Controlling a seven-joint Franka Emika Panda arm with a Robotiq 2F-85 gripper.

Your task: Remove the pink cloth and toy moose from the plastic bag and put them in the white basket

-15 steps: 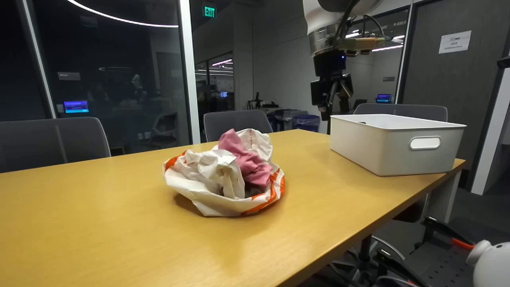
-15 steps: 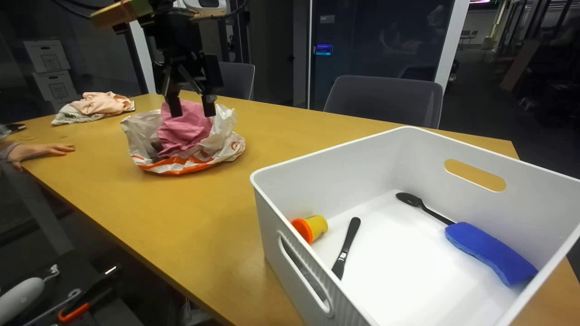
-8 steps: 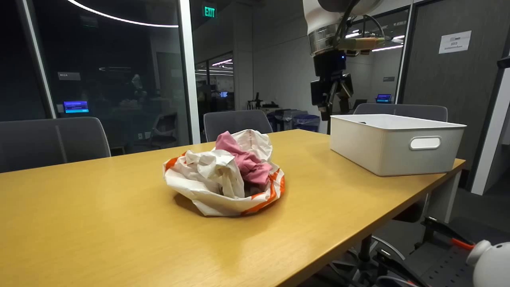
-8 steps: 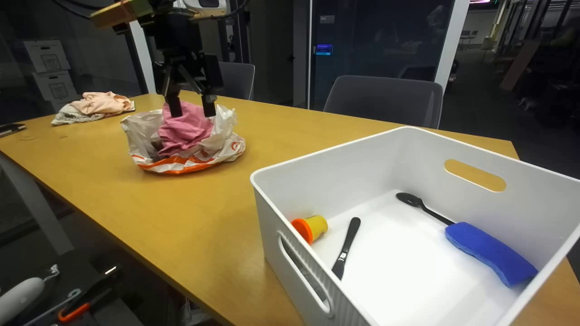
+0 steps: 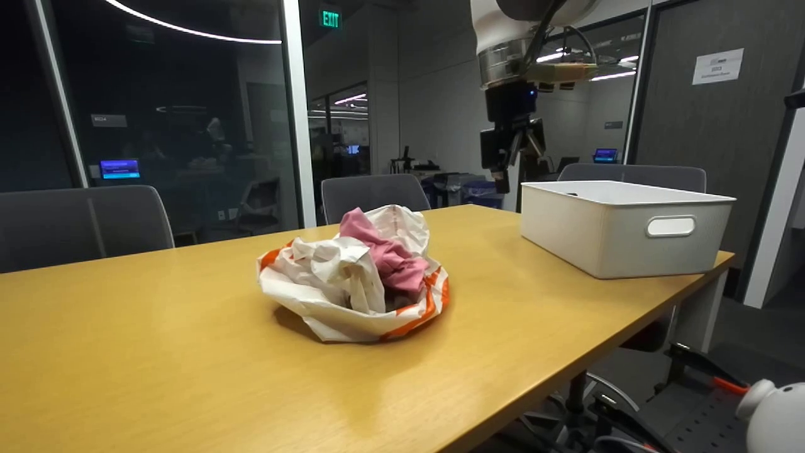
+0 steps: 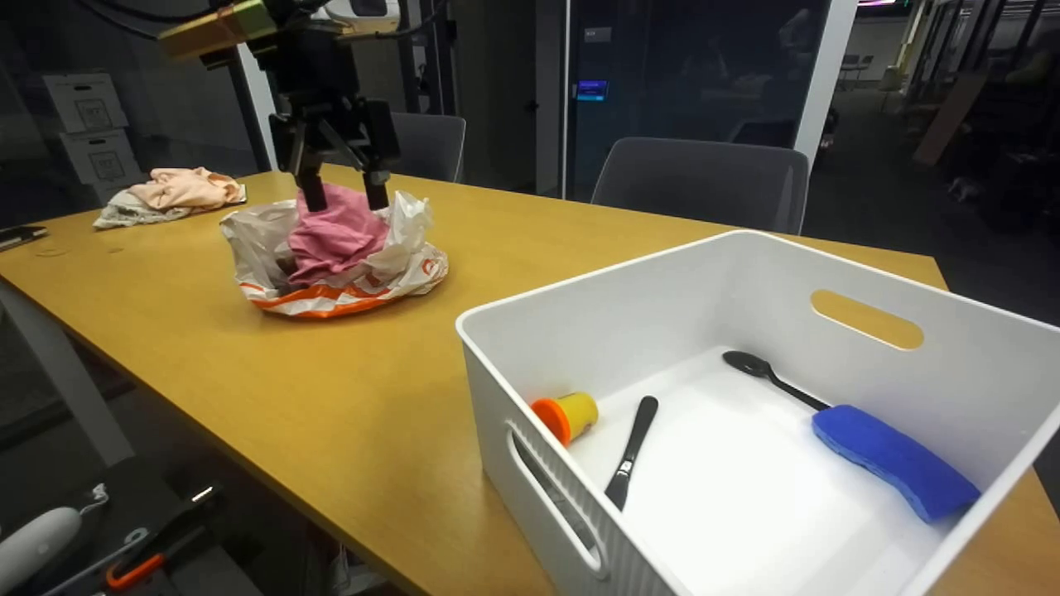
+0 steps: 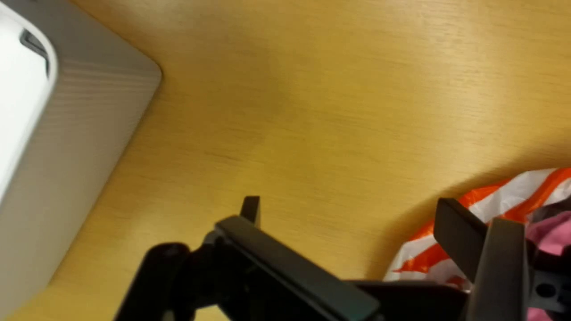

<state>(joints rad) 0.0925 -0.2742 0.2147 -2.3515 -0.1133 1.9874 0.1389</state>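
A pink cloth (image 5: 391, 259) sits crumpled in the open mouth of a white and orange plastic bag (image 5: 327, 321) on the table. Cloth (image 6: 335, 238) and bag (image 6: 261, 240) also show in an exterior view; in the wrist view the cloth (image 7: 555, 234) and bag (image 7: 421, 261) are at the lower right. A small dark patch shows inside the bag beside the cloth; I cannot tell whether it is the toy moose. The white basket (image 5: 566, 229) stands apart from the bag; its wall (image 7: 93, 116) shows in the wrist view. My gripper (image 6: 344, 197) is open, empty and raised above the table (image 7: 350, 214).
The basket (image 6: 629, 331) holds a yellow tub with orange lid (image 6: 571, 416), a black knife (image 6: 633, 451), a black spoon (image 6: 766, 372) and a blue sponge-like piece (image 6: 894, 459). Folded cloths (image 6: 178, 197) lie at the table's far end. Chairs (image 5: 377, 194) stand along the table.
My gripper has shifted slightly left in both exterior views, still open. A person's hand at the left table edge has gone out of view. The cloth's top has sagged slightly.
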